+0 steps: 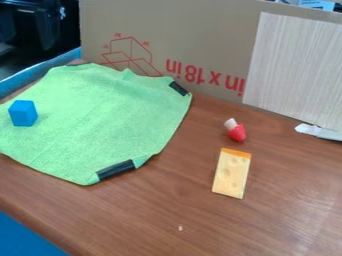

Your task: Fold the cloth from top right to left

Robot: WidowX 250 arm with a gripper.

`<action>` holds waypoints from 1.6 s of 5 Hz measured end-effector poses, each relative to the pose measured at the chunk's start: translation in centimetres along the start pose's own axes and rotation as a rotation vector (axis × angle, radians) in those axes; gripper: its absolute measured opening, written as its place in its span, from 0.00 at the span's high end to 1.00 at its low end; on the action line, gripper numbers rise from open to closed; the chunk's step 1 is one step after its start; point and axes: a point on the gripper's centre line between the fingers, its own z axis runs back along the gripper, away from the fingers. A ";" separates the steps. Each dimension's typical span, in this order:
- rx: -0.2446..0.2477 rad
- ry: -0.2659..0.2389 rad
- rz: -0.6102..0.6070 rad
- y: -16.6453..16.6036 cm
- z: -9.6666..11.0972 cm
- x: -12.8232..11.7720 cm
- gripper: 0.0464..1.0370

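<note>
Whole fold to go! The squarish green fabric cloth (100,120) lay spread, black-patched two-o'clock corner (178,88) unturned; jaws clenched or released, I couldn't tell.

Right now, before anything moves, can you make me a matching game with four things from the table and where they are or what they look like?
1. block
2. cloth
3. toy cheese
4. cardboard

A. pale yellow, with an orange edge
B. brown, standing up at the back
C. blue, sitting on something green
D. green, with black patches

Right pairs: 1-C, 2-D, 3-A, 4-B
</note>
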 end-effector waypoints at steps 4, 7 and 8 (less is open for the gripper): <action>-0.139 -0.276 0.044 -8.6 -4.9 3.1 0.04; -0.130 -0.363 0.132 -15.8 -8.6 8.5 0.04; -0.119 -0.403 0.141 -16.9 -9.1 9.8 0.04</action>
